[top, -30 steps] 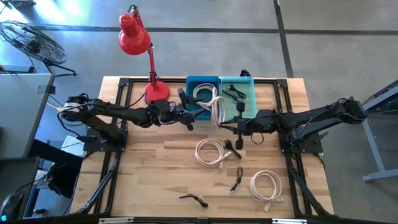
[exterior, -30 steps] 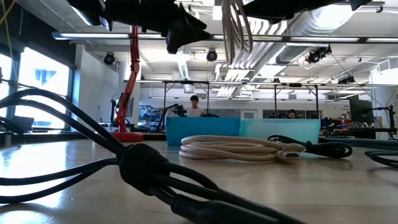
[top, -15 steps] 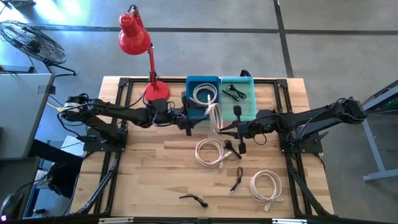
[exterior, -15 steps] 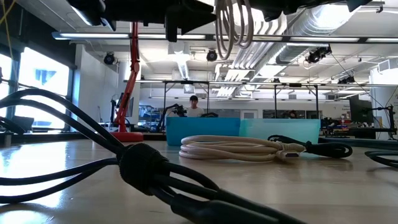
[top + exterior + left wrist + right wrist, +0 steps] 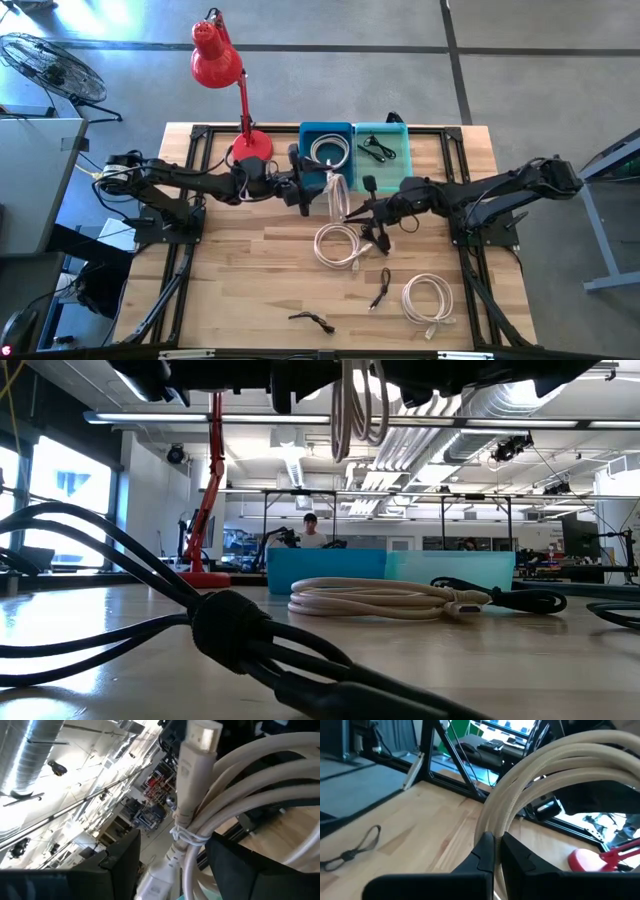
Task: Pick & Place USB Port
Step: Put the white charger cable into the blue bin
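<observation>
While the wooden table (image 5: pixel 240 270) fills the middle of the high view, its lower left stays bare wood, and loose items crowd the centre and lower right. Both dark arms reach inward from the left and right edges and meet just below the two bins at the table's upper edge. A red lamp (image 5: pixel 222 68) stands at upper left, its base beside the blue bin (image 5: pixel 308 135), which touches the teal bin (image 5: pixel 400 140) on its right. Lifted clear of the wood at frame centre, the held white cable coil (image 5: pixel 338 192) hangs between the two grippers. The right gripper (image 5: pixel 366 212) has its jaws clamped together on that coil, as its wrist view shows. The left gripper (image 5: pixel 308 190) stands with its fingers apart on either side of the coil's tied bundle, gripping nothing. A second white coil (image 5: pixel 340 245) lies flat just below them, a third (image 5: pixel 430 300) near the lower right edge, and small black cables (image 5: pixel 380 288) between
</observation>
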